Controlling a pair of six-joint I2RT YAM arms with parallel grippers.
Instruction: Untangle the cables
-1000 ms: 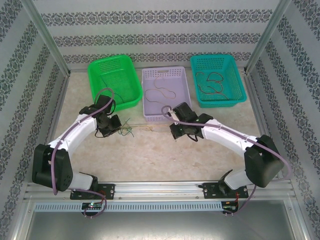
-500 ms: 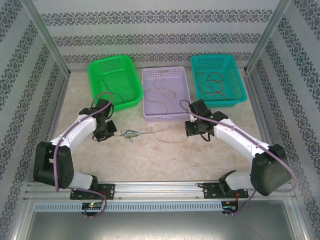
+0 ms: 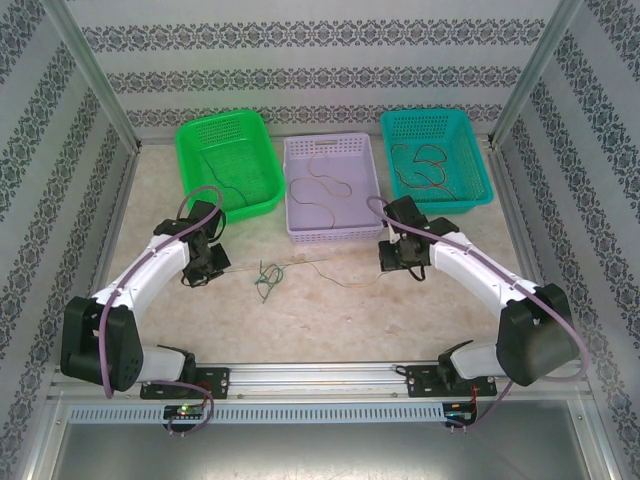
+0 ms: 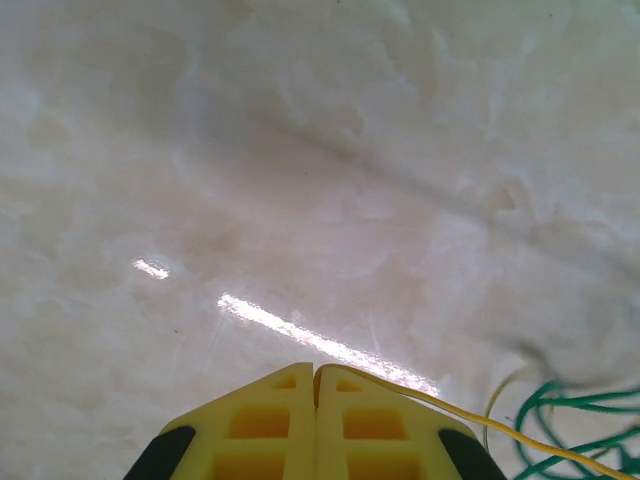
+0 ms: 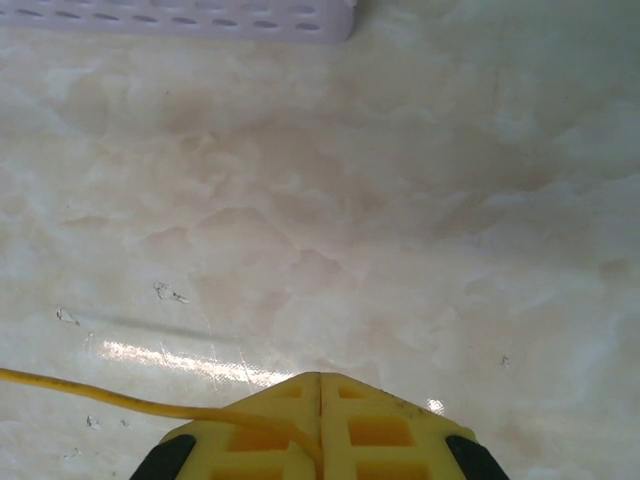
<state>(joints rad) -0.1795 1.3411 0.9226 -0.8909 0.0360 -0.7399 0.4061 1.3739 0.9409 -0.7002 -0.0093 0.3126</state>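
Note:
A thin yellow cable (image 3: 322,265) runs stretched over the table between my two grippers. My left gripper (image 3: 207,263) is shut on its left end; the strand (image 4: 470,410) leaves the pinched yellow fingertips (image 4: 285,395) to the right. My right gripper (image 3: 394,257) is shut on the other end, where the strand (image 5: 120,400) trails off to the left. A small green cable tangle (image 3: 265,279) hangs on the yellow one near the left gripper, and its loops (image 4: 565,425) show in the left wrist view at the lower right.
Three baskets stand along the back: a green one (image 3: 250,203), a purple one (image 3: 330,234) holding a brown wire (image 3: 322,187), and a teal one (image 3: 472,195) holding dark wires (image 3: 425,165). The purple basket's front wall (image 5: 180,20) lies just ahead of the right gripper.
Both grippers have moved apart, left one leftward and right one rightward, drawing the yellow cable out between them. The green tangle has slid away from the left gripper.

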